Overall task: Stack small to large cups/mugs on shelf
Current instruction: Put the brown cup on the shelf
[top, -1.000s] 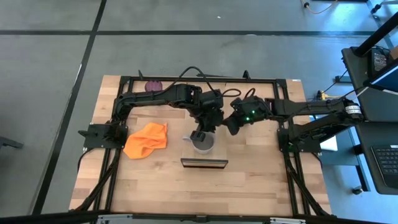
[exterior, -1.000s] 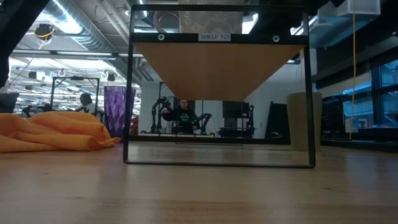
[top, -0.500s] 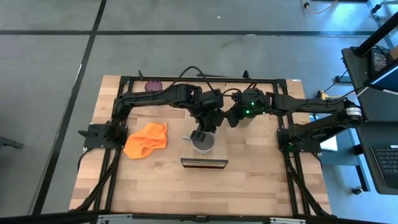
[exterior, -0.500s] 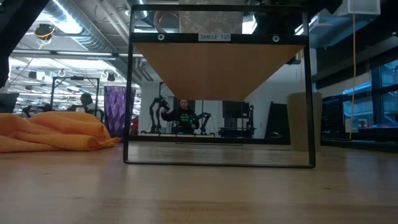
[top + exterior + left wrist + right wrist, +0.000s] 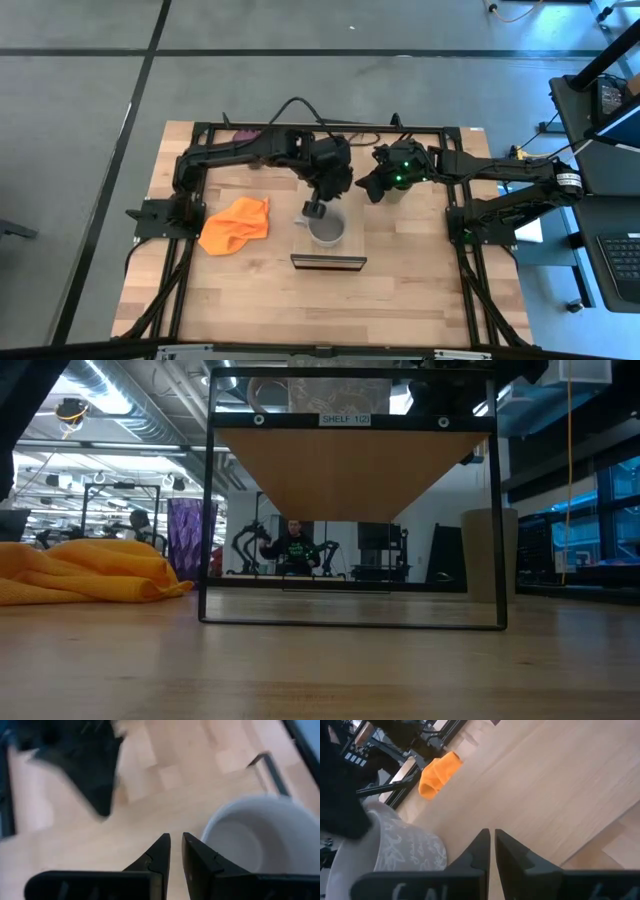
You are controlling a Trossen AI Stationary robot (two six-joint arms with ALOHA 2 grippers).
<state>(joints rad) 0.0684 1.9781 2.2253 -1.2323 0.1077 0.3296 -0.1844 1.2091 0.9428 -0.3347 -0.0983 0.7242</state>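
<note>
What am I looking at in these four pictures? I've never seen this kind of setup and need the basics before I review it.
It is a robot with two dark arms at a wooden table. One picture looks straight down; one sits at table height; the other two come from cameras on the wrists. From above, the left gripper hangs just beside a grey mug, which stands on a small shelf. The right gripper is a little farther back. Both grippers have their fingers closed on nothing. An orange cloth lies to the left. The table-height picture looks through the shelf's frame and also shows a purple tumbler behind the cloth.
</note>
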